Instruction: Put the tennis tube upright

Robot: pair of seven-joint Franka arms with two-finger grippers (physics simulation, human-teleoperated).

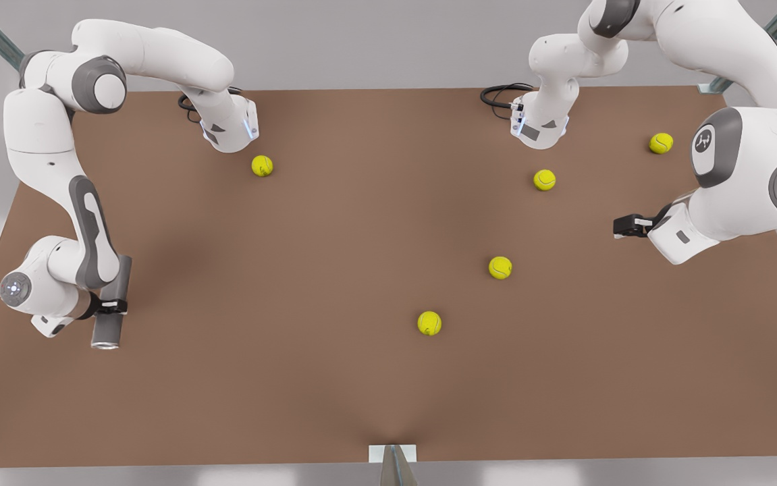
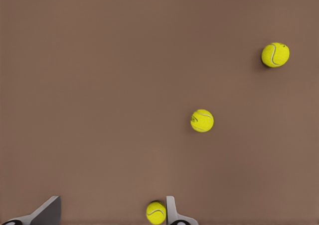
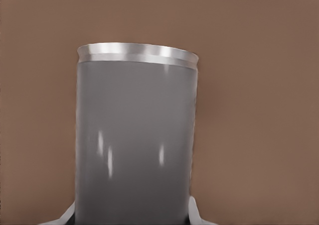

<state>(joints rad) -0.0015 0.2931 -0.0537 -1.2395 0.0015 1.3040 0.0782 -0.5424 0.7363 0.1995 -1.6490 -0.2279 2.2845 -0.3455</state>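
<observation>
The tennis tube is a dark grey cylinder with a silvery rim. It is at the front view's left, lengthwise, with its rim end toward the table's near edge. My right gripper is shut around its middle. In the right wrist view the tube rises between the fingers, rim away from the wrist. My left gripper hangs over the table at the front view's right. Its fingers stand open with nothing between them, and a tennis ball lies below, close to one finger.
Several yellow tennis balls lie on the brown table: one at the back left, two at the back right, two nearer the middle. A bracket marks the near edge.
</observation>
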